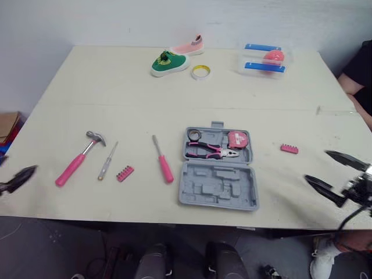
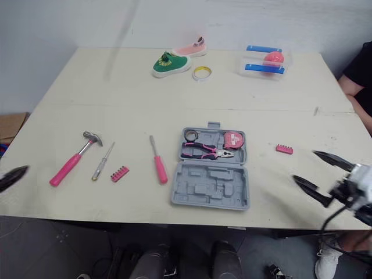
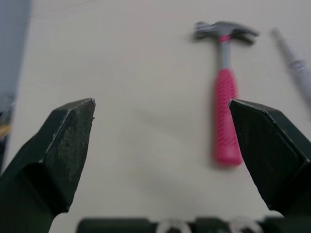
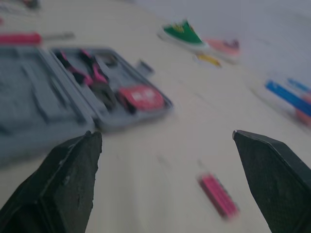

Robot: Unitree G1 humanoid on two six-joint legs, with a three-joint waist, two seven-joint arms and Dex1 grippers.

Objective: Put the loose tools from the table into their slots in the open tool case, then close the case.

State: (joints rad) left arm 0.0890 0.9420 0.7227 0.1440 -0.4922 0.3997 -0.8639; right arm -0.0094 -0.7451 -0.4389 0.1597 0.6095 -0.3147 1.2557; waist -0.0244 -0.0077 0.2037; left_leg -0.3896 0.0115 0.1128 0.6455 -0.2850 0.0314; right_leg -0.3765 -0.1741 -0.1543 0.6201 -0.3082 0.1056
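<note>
An open grey tool case [image 1: 218, 170] lies at the table's front centre, with pink pliers [image 1: 212, 151] and a pink tape measure [image 1: 238, 139] in its far half. Loose on the table to its left lie a pink hammer [image 1: 79, 158], a slim grey screwdriver [image 1: 107, 161], a pink bit holder [image 1: 124, 173] and a pink-handled screwdriver [image 1: 163, 160]. A second pink bit holder [image 1: 289, 149] lies right of the case. My left gripper [image 1: 17, 179] hovers open at the front left edge, short of the hammer [image 3: 224, 92]. My right gripper [image 1: 334, 174] is open at the front right, empty.
At the table's far side sit a green shoe [image 1: 169, 63], a pink shoe [image 1: 189, 46], a roll of yellow tape [image 1: 200, 71] and a clear box with blue strips and a pink ball [image 1: 265, 60]. A person's arm [image 1: 354, 75] shows at the right edge.
</note>
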